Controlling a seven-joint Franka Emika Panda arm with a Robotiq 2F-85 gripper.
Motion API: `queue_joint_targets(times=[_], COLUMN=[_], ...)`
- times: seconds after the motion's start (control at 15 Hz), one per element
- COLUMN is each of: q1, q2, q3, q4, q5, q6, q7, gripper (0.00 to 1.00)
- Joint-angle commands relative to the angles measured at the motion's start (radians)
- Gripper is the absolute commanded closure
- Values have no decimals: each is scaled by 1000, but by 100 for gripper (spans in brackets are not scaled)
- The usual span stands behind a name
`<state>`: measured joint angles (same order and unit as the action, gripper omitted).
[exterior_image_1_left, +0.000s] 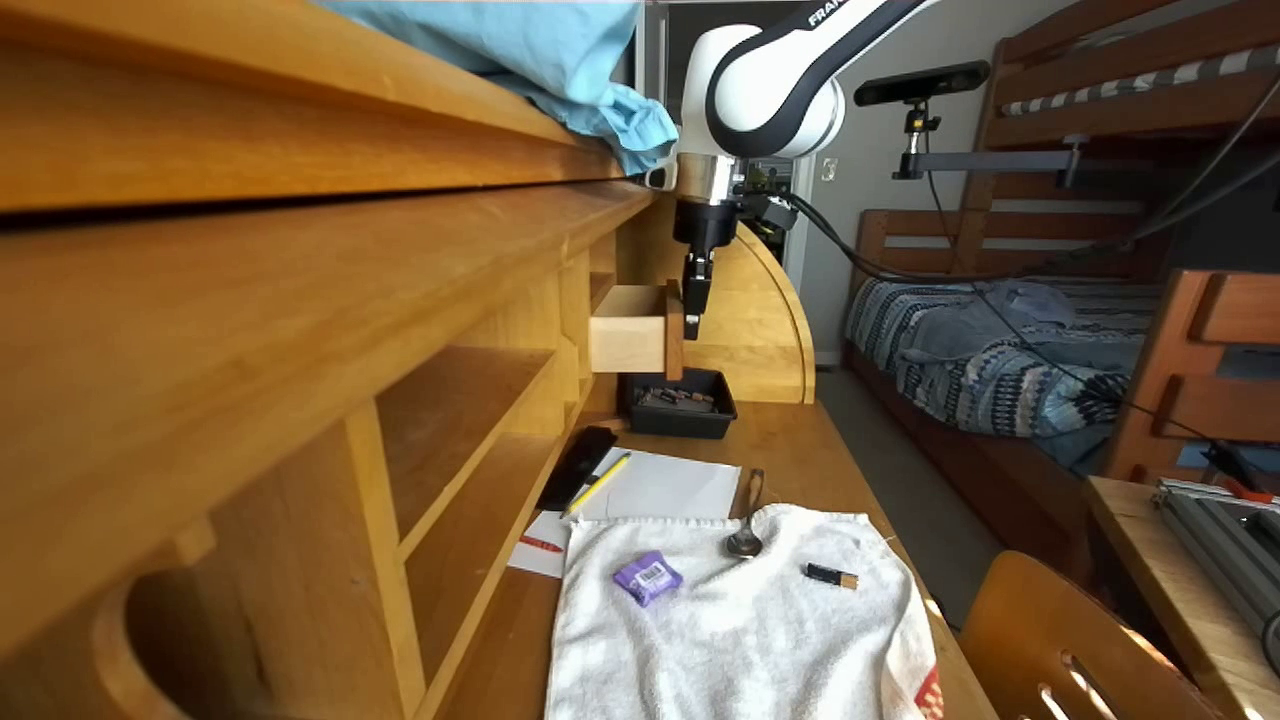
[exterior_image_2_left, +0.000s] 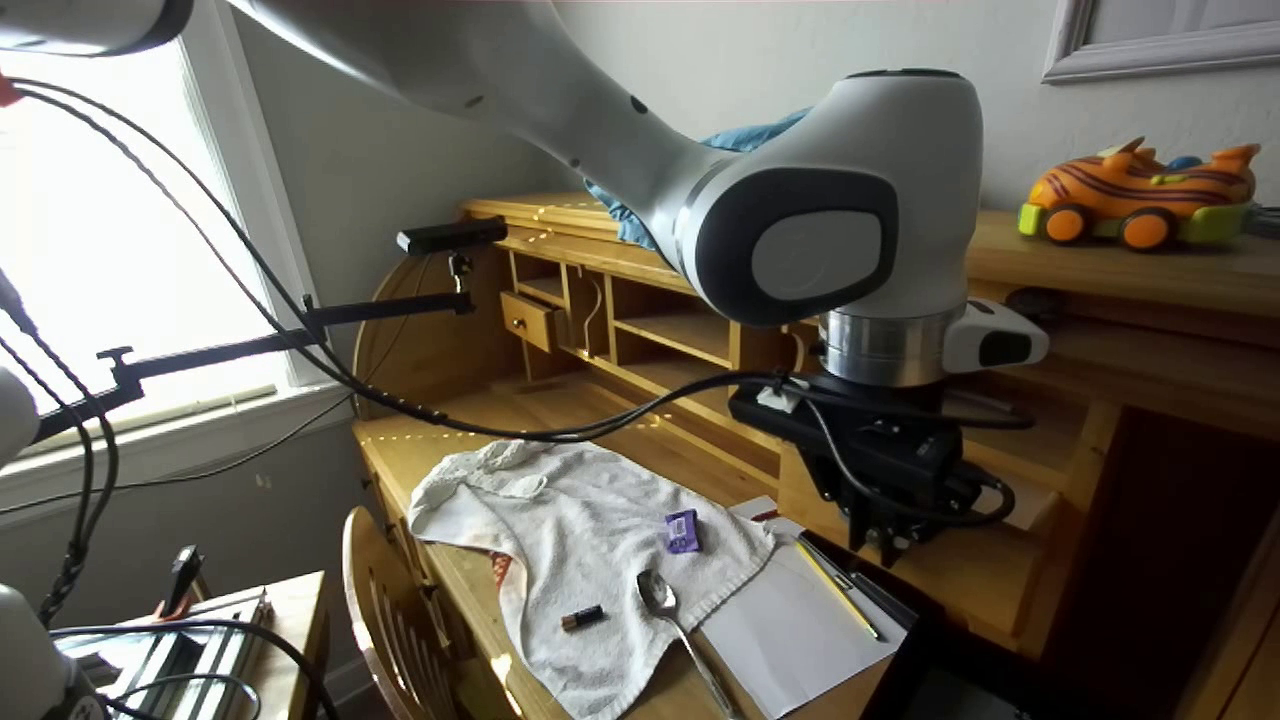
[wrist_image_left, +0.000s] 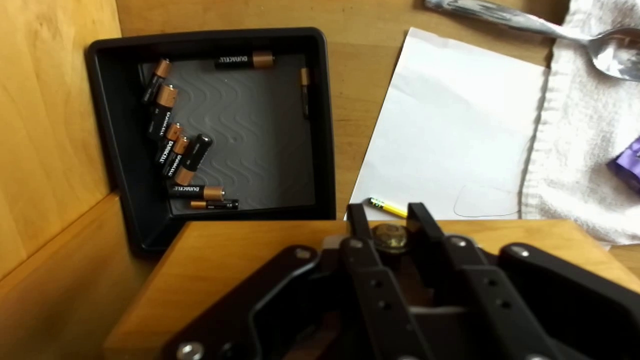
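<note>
The gripper (wrist_image_left: 387, 212) is drawn nearly together, its jaws holding the knob (wrist_image_left: 391, 238) of an open drawer (exterior_image_1_left: 630, 343) in the desk (exterior_image_1_left: 790, 440). Below the drawer, a black tray (wrist_image_left: 327, 150) holds 9 batteries (wrist_image_left: 194, 158). Farther out lie a pencil (exterior_image_1_left: 597, 485) on paper (exterior_image_1_left: 675, 490), then a towel (exterior_image_1_left: 740, 640) bearing a purple packet (exterior_image_1_left: 648, 578), 1 battery (exterior_image_1_left: 831, 575) and a spoon's bowl (exterior_image_1_left: 744, 543).

The gripper (wrist_image_left: 386, 206) is black, the knob (wrist_image_left: 391, 239) dull brass, the drawer (exterior_image_1_left: 628, 345) pale with an orange-brown front (exterior_image_1_left: 674, 332). The tray (wrist_image_left: 324, 145) is black, its floor (wrist_image_left: 250, 130) grey and wavy-lined; batteries (wrist_image_left: 193, 157) are black and copper. Paper (wrist_image_left: 450, 115) and towel (exterior_image_1_left: 740, 630) are white, pencil (exterior_image_1_left: 600, 484) yellow, spoon (wrist_image_left: 540, 25) silver, wrapper (exterior_image_1_left: 650, 577) purple, far blanket (exterior_image_1_left: 960, 350) blue-and-white patterned.
</note>
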<state>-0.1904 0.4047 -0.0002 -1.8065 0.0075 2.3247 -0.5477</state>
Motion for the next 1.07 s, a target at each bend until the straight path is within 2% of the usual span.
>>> queue_joint_targets(times=[0.0,0.27,0.33,1.0], q1=[-1,-1,-1,-3], q2=[0,0,0,101], q3=[2,2,2,16], q4=[2,2,2,54], q5=[-1,-1,-1,30], q6=[-2,-2,-2,55], q7=[1,1,1,10], gripper=[75,75,94,94])
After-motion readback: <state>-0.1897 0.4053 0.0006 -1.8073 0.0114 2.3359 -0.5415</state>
